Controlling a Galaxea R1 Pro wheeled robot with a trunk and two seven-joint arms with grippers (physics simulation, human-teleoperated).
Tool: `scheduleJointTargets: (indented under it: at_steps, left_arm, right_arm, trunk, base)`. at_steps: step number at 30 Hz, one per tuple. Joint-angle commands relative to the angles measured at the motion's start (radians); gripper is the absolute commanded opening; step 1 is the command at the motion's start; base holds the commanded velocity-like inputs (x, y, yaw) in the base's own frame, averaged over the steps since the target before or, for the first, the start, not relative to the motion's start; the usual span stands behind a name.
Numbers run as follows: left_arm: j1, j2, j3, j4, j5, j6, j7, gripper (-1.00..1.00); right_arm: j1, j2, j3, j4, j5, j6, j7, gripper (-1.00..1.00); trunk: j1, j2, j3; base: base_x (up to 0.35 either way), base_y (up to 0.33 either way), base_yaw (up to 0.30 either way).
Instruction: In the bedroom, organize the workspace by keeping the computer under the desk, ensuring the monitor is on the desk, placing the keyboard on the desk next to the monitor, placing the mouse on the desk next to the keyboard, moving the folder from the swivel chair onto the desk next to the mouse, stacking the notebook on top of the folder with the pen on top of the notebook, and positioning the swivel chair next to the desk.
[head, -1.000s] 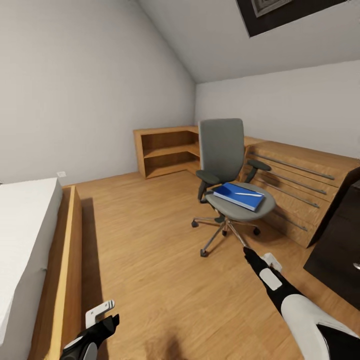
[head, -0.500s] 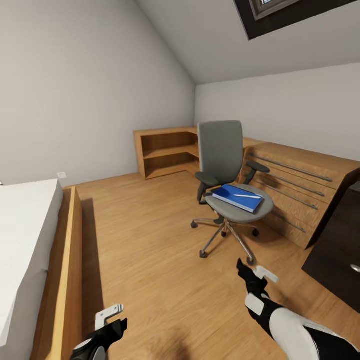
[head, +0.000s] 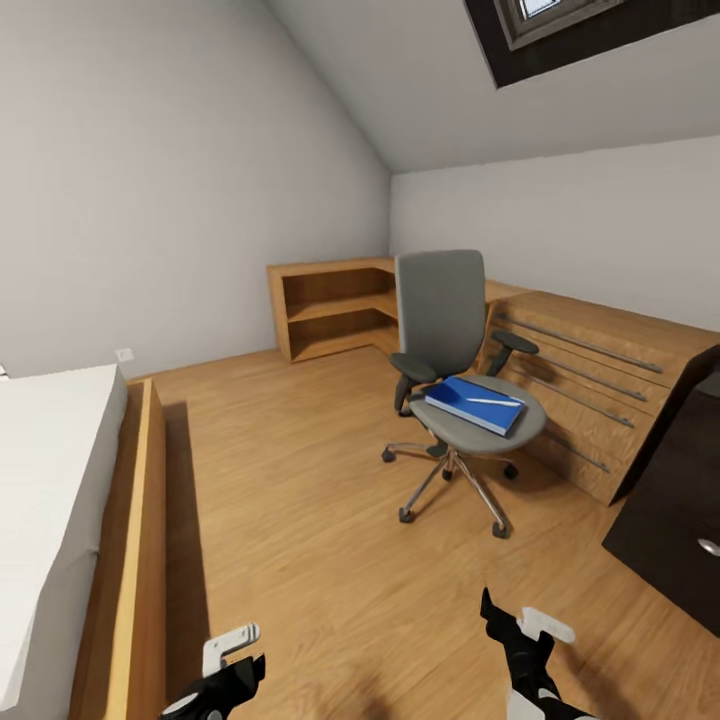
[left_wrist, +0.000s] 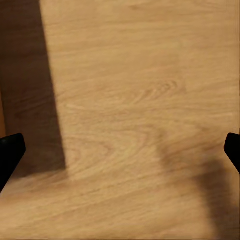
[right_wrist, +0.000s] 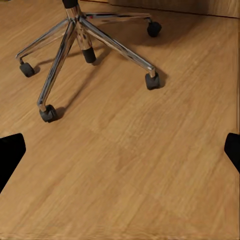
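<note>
A grey swivel chair (head: 447, 330) stands on the wooden floor in the head view, right of centre. On its seat lies a blue folder or notebook (head: 474, 402) with a white pen (head: 494, 401) on top. The chair's chrome star base (right_wrist: 80, 37) and castors appear in the right wrist view. My right gripper (head: 512, 628) hangs low at the bottom right, short of the chair, open with nothing held. My left gripper (head: 232, 664) sits at the bottom left over bare floor, open and empty. Desk, monitor, keyboard, mouse and computer are out of view.
A bed with a wooden frame (head: 130, 520) runs along the left. A low wooden bookshelf (head: 330, 300) stands in the far corner. A wooden chest of drawers lines the right wall behind the chair. A dark cabinet (head: 680, 510) is at the right edge.
The head view has tilted up, showing more of the skylight. My right arm has drawn back and down from near the chair base. The left gripper has shifted slightly right.
</note>
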Motion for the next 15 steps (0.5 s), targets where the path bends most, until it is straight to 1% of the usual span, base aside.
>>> scheduleJointTargets:
  at_steps: [1,2,3,6,7,11,13,14,15]
  left_arm:
    - [0.0,-0.001,-0.006,0.011,0.01,-0.009,0.007,1.0]
    - [0.0,-0.001,-0.015,0.023,0.01,-0.023,0.008,1.0]
    - [0.0,-0.001,-0.036,0.049,0.01,-0.051,0.009,1.0]
    - [0.0,-0.001,-0.069,0.088,0.009,-0.092,0.01,1.0]
    - [0.0,0.0,-0.099,0.153,0.01,-0.133,0.012,1.0]
    - [0.0,0.001,-0.111,0.22,0.009,-0.149,0.011,1.0]
    - [0.0,0.001,-0.113,0.236,0.009,-0.151,0.011,1.0]
    - [0.0,0.003,-0.115,0.265,0.009,-0.155,0.009,1.0]
    - [0.0,0.004,-0.116,0.269,0.009,-0.155,0.008,1.0]
  right_arm:
    - [0.004,0.0,0.002,0.002,-0.005,-0.005,0.004,1.0]
    - [0.007,0.0,0.002,0.002,-0.004,-0.005,0.004,1.0]
    - [0.012,0.001,0.002,0.002,-0.003,-0.007,0.003,1.0]
    - [0.017,0.002,0.002,0.003,-0.003,-0.008,0.003,1.0]
    - [0.02,0.006,0.002,0.004,-0.002,-0.009,0.003,1.0]
    - [0.026,0.01,0.002,0.004,-0.003,-0.011,0.002,1.0]
    - [0.029,0.01,0.002,0.004,-0.003,-0.011,0.002,1.0]
    - [0.035,0.011,0.002,0.004,-0.004,-0.013,0.0,1.0]
    - [0.036,0.01,0.002,0.004,-0.004,-0.013,0.0,1.0]
  trunk:
    - [-0.004,0.007,0.002]
    - [-0.008,0.014,0.005]
    - [-0.012,0.021,0.009]
    - [-0.023,0.042,0.018]
    - [-0.027,0.049,0.021]
    - [-0.042,0.077,0.034]
    - [-0.05,0.091,0.04]
    - [-0.054,0.098,0.043]
    - [-0.058,0.105,0.047]
  base:
    - [0.0,0.0,0.0]
    - [0.0,0.0,0.0]
    - [0.0,0.0,0.0]
    - [0.0,0.0,0.0]
    - [0.0,0.0,0.0]
    - [0.0,0.0,0.0]
    - [0.0,0.0,0.0]
    - [0.0,0.0,-0.023]
    - [0.0,0.0,-0.072]
